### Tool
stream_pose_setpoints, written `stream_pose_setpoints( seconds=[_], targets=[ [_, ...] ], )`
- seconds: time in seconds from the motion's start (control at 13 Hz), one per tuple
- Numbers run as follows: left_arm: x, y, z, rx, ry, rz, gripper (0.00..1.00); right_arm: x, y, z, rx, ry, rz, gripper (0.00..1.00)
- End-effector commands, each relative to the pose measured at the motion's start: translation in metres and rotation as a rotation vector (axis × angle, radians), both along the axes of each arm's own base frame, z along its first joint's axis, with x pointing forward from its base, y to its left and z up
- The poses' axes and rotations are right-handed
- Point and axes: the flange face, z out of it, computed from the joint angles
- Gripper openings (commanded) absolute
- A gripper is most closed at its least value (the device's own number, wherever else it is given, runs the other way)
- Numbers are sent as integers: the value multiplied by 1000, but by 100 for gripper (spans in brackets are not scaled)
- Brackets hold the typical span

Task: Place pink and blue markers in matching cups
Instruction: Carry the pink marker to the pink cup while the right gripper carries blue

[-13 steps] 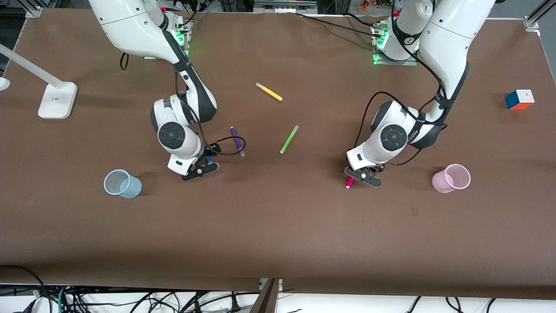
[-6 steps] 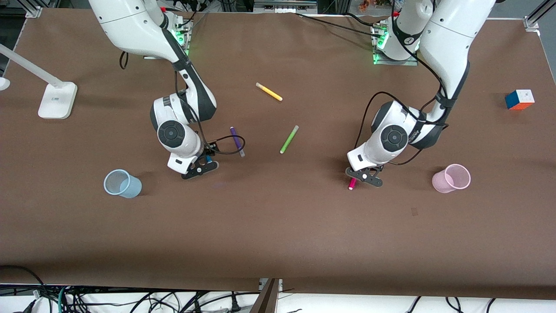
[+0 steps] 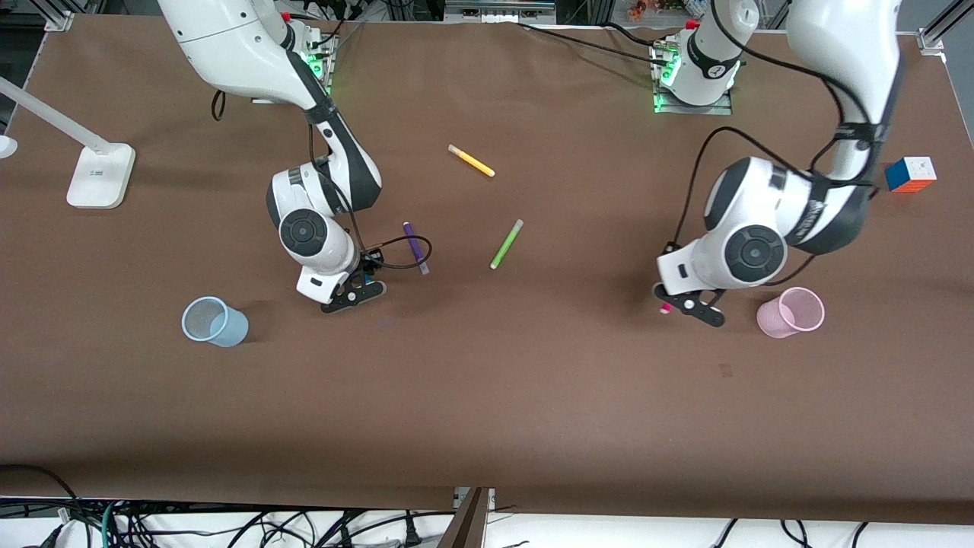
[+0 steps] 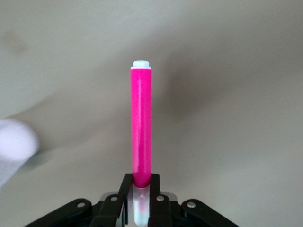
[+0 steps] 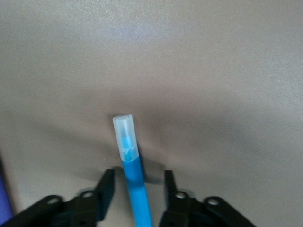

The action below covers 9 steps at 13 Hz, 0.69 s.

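My left gripper [image 3: 689, 304] is shut on the pink marker [image 3: 664, 308] and holds it above the table, beside the pale pink cup [image 3: 791, 312]. In the left wrist view the fingers [image 4: 141, 179] clamp the marker [image 4: 141, 123] at its pale cap end, and the pink cup [image 4: 14, 142] shows as a blur at the edge. My right gripper [image 3: 354, 293] is low over the table, open, with one finger on each side of the blue marker [image 5: 132, 179] and a gap on both sides. Only a bit of blue [image 3: 367, 279] shows in the front view. The pale blue cup [image 3: 214, 321] stands toward the right arm's end.
A dark purple pen [image 3: 415, 247] lies close beside the right gripper. A lime green pen [image 3: 506, 243] and a yellow pen [image 3: 471, 160] lie mid-table. A colour cube [image 3: 910, 173] sits at the left arm's end and a white lamp base [image 3: 99, 175] at the right arm's end.
My left gripper has risen from the table with the pink marker and moved toward the pink cup. The right gripper has stayed around the blue marker.
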Motion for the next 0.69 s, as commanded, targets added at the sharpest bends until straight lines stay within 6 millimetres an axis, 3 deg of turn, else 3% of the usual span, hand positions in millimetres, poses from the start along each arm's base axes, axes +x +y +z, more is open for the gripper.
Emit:
stream_pose_setpoints(
  seconds=[0.0,0.23,0.31,0.38,0.54,0.62],
  targets=[
    [14,45,20,128,65,-103,0,-7,1,-2,9,-1,-11,27],
    [26,104,44,225,125,-240,0,-7,1,-5,9,-2,-11,19],
    [29,117,44,276,139,-289,0,-8,1,-6,8,0,-11,13],
    [32,127,43,335,153,-331,0,-8,1,-6,7,-1,-9,0],
    [33,145,29,433,215,-380,0,-3,2,8,16,-15,9,0],
    [34,150,23,455,240,-400,0,3,1,28,29,-42,16,0]
  ],
)
